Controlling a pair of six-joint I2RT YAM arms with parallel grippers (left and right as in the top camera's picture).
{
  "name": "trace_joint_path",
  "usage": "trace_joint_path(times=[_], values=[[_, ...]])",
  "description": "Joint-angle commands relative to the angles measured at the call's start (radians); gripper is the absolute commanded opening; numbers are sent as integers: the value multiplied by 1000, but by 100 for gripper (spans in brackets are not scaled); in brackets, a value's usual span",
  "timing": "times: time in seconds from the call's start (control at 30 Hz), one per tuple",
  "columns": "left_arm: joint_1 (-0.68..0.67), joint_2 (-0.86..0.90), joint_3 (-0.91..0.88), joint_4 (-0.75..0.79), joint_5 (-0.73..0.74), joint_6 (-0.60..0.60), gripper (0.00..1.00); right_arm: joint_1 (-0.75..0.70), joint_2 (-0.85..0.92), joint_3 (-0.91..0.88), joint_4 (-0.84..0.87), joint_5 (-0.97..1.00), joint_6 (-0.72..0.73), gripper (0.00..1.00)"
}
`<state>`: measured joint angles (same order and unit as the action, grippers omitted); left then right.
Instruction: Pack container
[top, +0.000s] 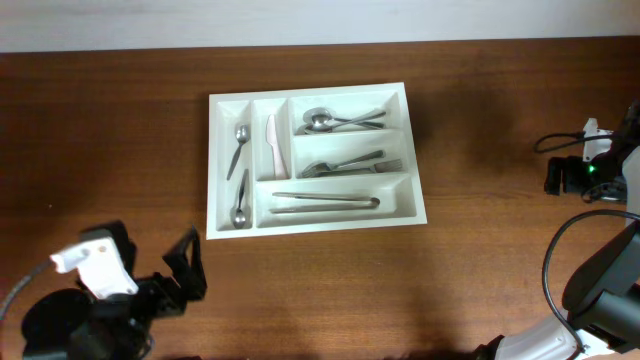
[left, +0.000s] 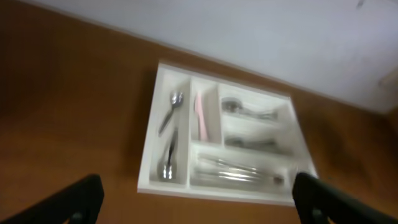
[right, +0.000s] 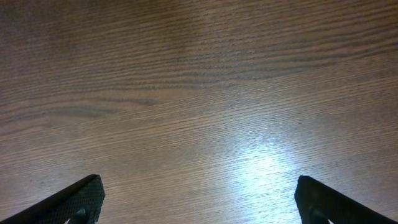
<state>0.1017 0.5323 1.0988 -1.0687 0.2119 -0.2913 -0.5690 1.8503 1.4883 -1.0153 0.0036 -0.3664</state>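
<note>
The container (top: 340, 222) is a white tray in the middle of the wooden table. Two spoons (top: 240, 150) lie in its left narrow compartment and a pale knife (top: 271, 145) in the narrow one beside it. Spoons (top: 330, 121), forks (top: 345, 165) and long steel utensils (top: 325, 200) fill the three crosswise compartments. My left gripper (top: 183, 272) hangs open near the front left, short of the tray, holding nothing. Its wrist view shows the container (left: 149, 146) ahead between the spread left gripper (left: 198, 191). My right gripper (right: 198, 193) is open over bare wood.
The right arm's black body and cables (top: 585, 175) sit at the table's right edge, with more of the arm (top: 600, 290) at the front right. The left arm's wrist and gripper fill the front left corner. A white wall runs behind the table.
</note>
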Motion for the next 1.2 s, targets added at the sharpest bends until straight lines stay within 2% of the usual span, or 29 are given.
trace_joint_path(times=[0.0,0.2,0.53,0.67,0.8,1.0,1.07,1.17], values=[[6,-6,10,-52,33,16,99,-1,-11,1,3,8,8,99],[6,-6,10,-75,59,-37,99,-1,-11,1,3,8,8,99],[6,-6,10,-78,58,-36,99,-1,-11,1,3,8,8,99],[6,-6,10,-132,53,-26,99,-1,-11,1,3,8,8,99],[6,-6,2,-143,57,115,99,-1,-11,1,3,8,8,99],[6,-6,-1,-119,207,479,99,-1,-11,1,3,8,8,99],[5,-6,-7,-92,227,535,99,-1,-11,1,3,8,8,99],[-4,-16,-39,-25,226,548,99,-1,-11,1,3,8,8,99]])
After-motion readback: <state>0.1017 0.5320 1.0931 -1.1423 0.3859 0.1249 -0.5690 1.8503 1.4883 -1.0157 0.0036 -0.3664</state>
